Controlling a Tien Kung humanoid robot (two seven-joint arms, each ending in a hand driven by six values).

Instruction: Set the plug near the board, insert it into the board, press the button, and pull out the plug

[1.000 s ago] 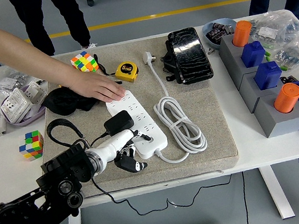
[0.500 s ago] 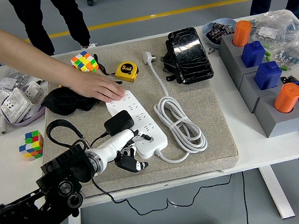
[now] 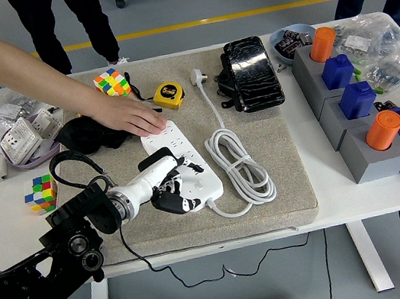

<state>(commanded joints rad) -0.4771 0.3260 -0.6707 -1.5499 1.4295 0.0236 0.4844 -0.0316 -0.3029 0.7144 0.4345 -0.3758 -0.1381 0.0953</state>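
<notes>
- While a person's hand (image 3: 131, 118) presses flat on the far end of the power strip (image 3: 184, 165), the robot's left hand (image 3: 166, 188) lies over the strip's near end.
- Left hand: white palm and dark fingers (image 3: 172, 201) bent over the strip's near sockets; the black plug (image 3: 154, 161) shows just behind the palm, seated on or at the strip, its thin black cord (image 3: 71, 168) looping off to the strip's left. Whether the fingers pinch the plug or merely rest beside it cannot be told.
- Right hand: out of view.
- Surroundings: the strip lies on a grey mat (image 3: 282, 174); its own white cable (image 3: 240, 167) is coiled just off its right side; a yellow tape measure (image 3: 169, 94) sits just beyond its far end.
- Stage, as judged: insertion or the button press; the button itself cannot be made out.
- Risks, as judged: a tilted plug would jam against the socket face; a push off the strip's axis would slide it, unless the person's hand holds it; bent fingers may snag the white cable or miss the button; tension in the black cord may drag the plug askew.
</notes>
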